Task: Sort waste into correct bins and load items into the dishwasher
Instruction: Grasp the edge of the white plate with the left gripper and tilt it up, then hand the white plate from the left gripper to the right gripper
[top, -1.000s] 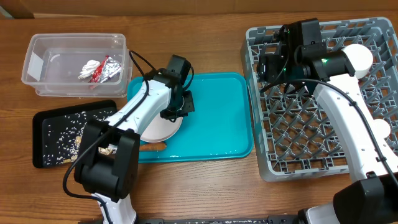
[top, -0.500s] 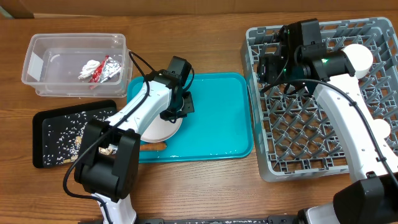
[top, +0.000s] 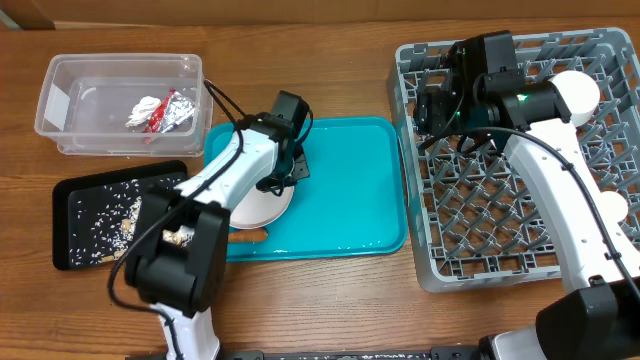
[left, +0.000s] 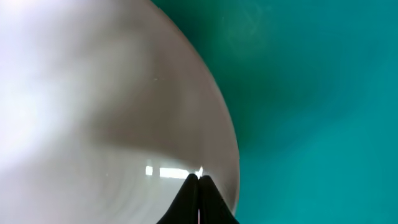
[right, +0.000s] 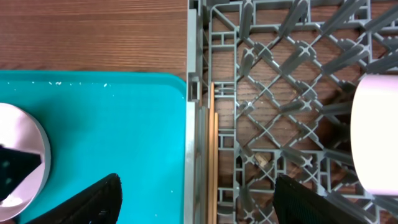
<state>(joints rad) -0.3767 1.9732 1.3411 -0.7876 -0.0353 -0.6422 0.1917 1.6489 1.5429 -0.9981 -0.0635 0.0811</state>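
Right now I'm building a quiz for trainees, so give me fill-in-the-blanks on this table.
The crumpled red-and-silver foil wrapper lies in the ___ plastic rectangular tub.
The pale pink round plate sits on the ___ flat tray.
The two thin wooden chopsticks lie in the ___ plastic dish rack.
Missing: clear; teal; grey.

A brown wood-grain table (top: 330, 60) fills the scene under soft, even light.

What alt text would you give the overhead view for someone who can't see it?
At a wooden table, the left gripper is over a pale pink round plate on a teal tray, while the right gripper hovers over a large grey plastic dish rack. A clear plastic tub holds a crumpled red-and-silver foil wrapper and a white tissue.
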